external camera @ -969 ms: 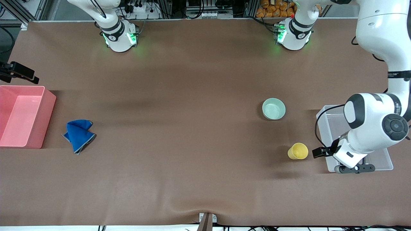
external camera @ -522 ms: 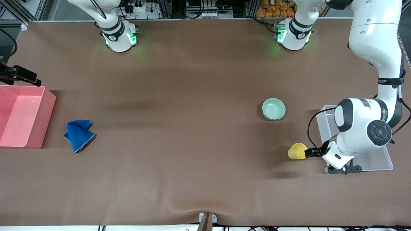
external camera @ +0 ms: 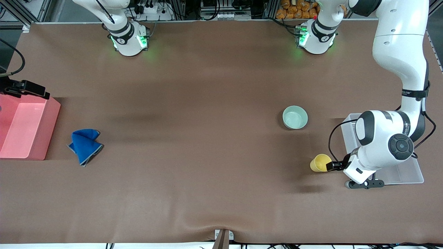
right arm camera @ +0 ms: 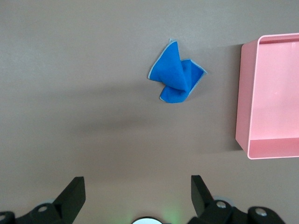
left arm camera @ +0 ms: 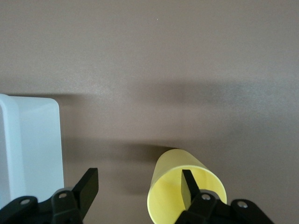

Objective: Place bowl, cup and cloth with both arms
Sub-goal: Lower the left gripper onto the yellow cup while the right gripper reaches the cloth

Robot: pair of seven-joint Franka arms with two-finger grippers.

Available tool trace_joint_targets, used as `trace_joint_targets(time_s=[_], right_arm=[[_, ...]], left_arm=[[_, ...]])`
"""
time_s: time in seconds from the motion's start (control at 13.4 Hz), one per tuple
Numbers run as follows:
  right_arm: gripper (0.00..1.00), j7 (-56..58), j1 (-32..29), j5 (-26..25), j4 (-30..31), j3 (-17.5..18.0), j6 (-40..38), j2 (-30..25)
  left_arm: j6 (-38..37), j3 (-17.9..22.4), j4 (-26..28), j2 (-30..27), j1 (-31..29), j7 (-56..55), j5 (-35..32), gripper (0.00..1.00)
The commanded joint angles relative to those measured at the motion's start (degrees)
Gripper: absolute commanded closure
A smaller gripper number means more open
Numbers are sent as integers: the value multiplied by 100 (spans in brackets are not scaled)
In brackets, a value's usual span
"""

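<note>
Front view. Count on the desk (external camera: 207, 138): one bowl (external camera: 295, 117), one cup (external camera: 320, 163), one cloth (external camera: 84, 145), one pink bin (external camera: 24, 128), one clear bin (external camera: 398, 173), two arms.
- Bowl: upright, toward the left arm's end, about midway between the robots' edge and the camera edge.
- Cup: nearer the camera than the bowl, just beside the clear bin.
- Clear bin: at the desk's left-arm end edge, partly covered by the left arm.
- Cloth: crumpled, beside the pink bin at the right-arm end edge, apart from it.
- Left gripper (external camera: 331, 166): low at the cup, touching its rim.
- Right gripper (external camera: 26, 88): up in the air over the pink bin's corner nearest the robots.

Left wrist view. One cup (left arm camera: 184, 186), upright with its mouth up. Left gripper (left arm camera: 140, 184) straddles the cup wall: one finger (left arm camera: 188, 185) inside the mouth, the other (left arm camera: 88, 186) outside with a clear gap to the wall. Spread, no pinch. One corner of the clear bin (left arm camera: 28, 149) beside the outer finger.

Right wrist view. One cloth (right arm camera: 176, 74), one pink bin (right arm camera: 271, 98), apart. Right gripper (right arm camera: 135, 193) spread wide, nothing between the fingers.
</note>
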State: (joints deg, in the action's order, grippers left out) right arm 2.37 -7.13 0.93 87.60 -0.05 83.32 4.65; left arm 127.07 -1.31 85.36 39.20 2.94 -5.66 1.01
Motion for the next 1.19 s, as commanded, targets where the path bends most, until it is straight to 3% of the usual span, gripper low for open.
trace_joint_targets(time_s=[0.0,0.37,0.82,0.89,1.12], right_arm=[[0,-62,-105,-66,-129,67,-166,53],[0,-44,-131,-66,-129,67,-457,289],[0,-26,-175,30,-269,76,-54,1737],[0,-9,-227,65,-287,76,26,1828],[0,0,-534,65,-340,76,543,2091]], left_arm=[[55,17,-46,44,39,-189,119,20],[28,17,121,18,145,-322,110,25],[28,17,367,36,154,-313,110,37],[28,17,376,27,154,-330,110,44],[20,17,376,36,154,-339,110,86]])
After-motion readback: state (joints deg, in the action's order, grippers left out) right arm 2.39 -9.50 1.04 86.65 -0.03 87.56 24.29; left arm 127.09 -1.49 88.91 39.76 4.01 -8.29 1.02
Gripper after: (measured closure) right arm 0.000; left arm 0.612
